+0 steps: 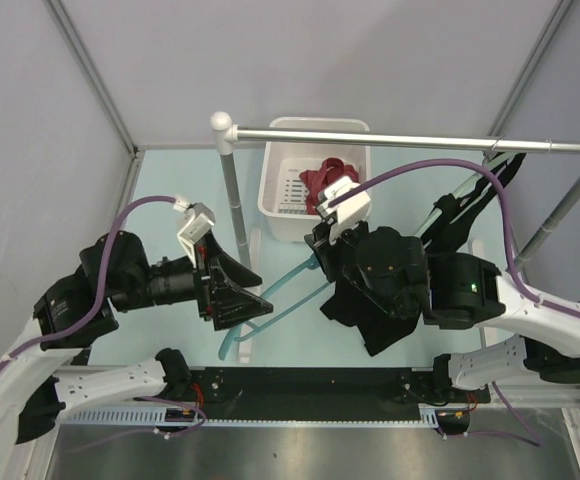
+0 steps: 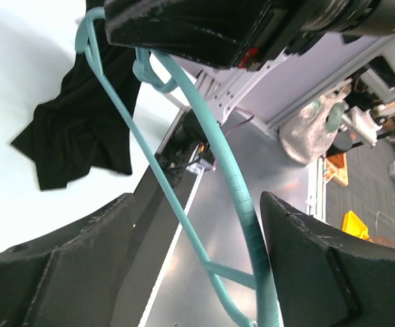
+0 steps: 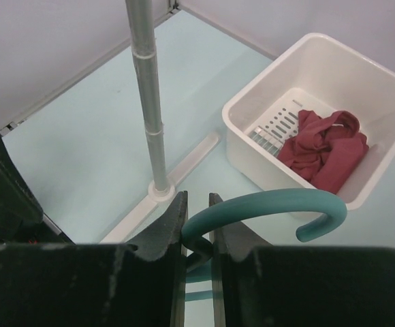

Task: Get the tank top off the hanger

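The counter is pale blue-green, flat and smooth. On it stands a rack made of shiny round metal bars. The rack has a hanger with black cloth hanging at its right end.

At the far side, by the rack, sits a white basket. It looks like hard plastic and has little slots in its floor. It probably holds clothes that are done.

The tank top is soft black cloth, floppy and full of folds. It is near the middle of the counter, under the right arm. Its top is clear of the held hanger, and its bottom edge lies on the counter. It looks fully off.

The hanger is smooth teal plastic, thin and rounded, with a curved hook. It is held up in the air between the two arms.

The right end effector is almost closed and pinches the hanger just under the hook. This likely stops the hanger from dropping or turning.

The left end effector is wide open, and the bare end of the hanger runs between its fingers. It holds nothing. It seems placed there to take hold of that end, so it can take over the bare hanger.

A red cloth, soft and crumpled, lies in the basket.
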Robot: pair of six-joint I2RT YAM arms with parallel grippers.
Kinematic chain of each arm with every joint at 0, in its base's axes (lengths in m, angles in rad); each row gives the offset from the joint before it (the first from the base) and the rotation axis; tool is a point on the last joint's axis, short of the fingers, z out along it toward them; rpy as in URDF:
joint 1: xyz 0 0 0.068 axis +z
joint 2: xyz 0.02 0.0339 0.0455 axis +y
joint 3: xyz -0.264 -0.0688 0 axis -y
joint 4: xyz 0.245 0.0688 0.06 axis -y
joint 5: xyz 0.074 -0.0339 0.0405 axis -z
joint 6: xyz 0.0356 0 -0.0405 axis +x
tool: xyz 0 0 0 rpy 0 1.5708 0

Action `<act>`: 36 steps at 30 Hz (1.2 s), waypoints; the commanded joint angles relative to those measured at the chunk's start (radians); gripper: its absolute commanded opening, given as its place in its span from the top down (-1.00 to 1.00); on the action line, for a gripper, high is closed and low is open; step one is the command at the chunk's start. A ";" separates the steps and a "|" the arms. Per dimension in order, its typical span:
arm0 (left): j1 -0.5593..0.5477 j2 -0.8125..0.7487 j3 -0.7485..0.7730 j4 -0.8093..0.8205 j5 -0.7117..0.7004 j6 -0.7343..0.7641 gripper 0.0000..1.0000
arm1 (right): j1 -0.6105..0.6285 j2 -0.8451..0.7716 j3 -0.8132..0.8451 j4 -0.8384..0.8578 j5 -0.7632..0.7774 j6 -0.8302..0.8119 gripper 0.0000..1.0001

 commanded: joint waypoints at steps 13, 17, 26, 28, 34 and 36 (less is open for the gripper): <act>-0.054 0.074 0.048 -0.070 -0.137 0.077 0.80 | 0.014 0.027 0.124 0.008 -0.014 0.043 1.00; -0.055 0.084 0.092 -0.090 -0.199 0.068 1.00 | 0.022 -0.009 0.119 0.003 -0.043 0.070 0.76; -0.055 0.070 0.183 -0.090 -0.300 0.065 1.00 | 0.028 -0.195 0.102 0.046 -0.181 0.153 -0.77; -0.055 0.077 0.197 -0.078 -0.283 0.073 1.00 | 0.027 -0.248 0.090 0.089 -0.250 0.185 -0.91; -0.055 0.108 0.223 0.016 -0.196 0.088 1.00 | 0.027 -0.429 0.053 0.072 -0.221 0.239 -0.96; -0.055 0.140 0.241 0.051 -0.168 0.088 1.00 | 0.027 -0.502 0.029 0.049 -0.164 0.260 -0.96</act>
